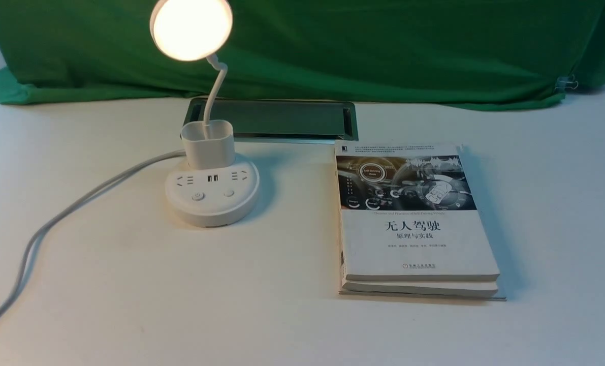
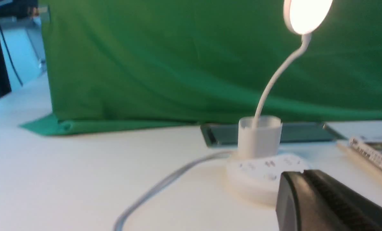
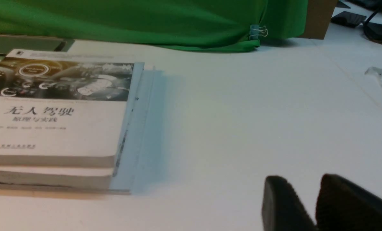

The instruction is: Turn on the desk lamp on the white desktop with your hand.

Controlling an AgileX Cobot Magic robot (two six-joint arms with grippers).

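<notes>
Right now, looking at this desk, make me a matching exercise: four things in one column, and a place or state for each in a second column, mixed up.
Things:
1. lamp head
2. books
3. cable slot
4. white cord

Descriptions:
A. stacked on the robot's right
B. lit and glowing
C. runs from the base toward the near left edge
D. set into the white desktop, just behind the lamp base

Pairs: 1-B, 2-A, 3-D, 4-C
</notes>
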